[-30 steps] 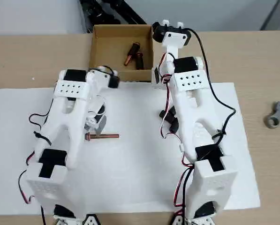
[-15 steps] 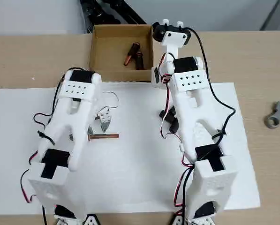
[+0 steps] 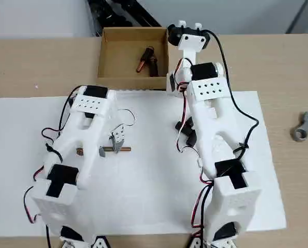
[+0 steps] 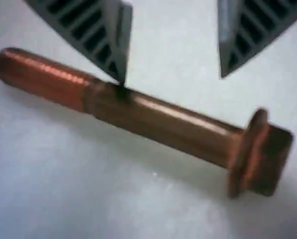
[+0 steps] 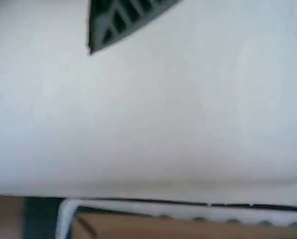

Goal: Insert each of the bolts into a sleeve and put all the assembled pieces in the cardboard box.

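A copper bolt point(image 3: 120, 149) lies on the white sheet point(image 3: 154, 206), its hex head point(image 4: 260, 152) at one end and rounded tip point(image 4: 11, 64) at the other. My left gripper point(image 3: 111, 145) hovers open right over the shaft, its fingers spread along it; in the left wrist view one fingertip point(image 4: 119, 74) reaches the shaft. The cardboard box point(image 3: 117, 57) stands at the back and holds dark and copper assembled pieces point(image 3: 147, 60). My right gripper point(image 3: 172, 85) sits low by the box's near right corner, above the sheet.
A grey part point(image 3: 303, 126) lies on the bare table at the far right. A small copper-coloured piece point(image 3: 80, 152) shows beside the left arm. The box's front wall point(image 5: 188, 226) lies close before the right wrist camera. Dark equipment stands behind the box.
My left arm has shifted a little by the bolt, bringing its open gripper over the shaft. The bolt and the right arm have stayed put.
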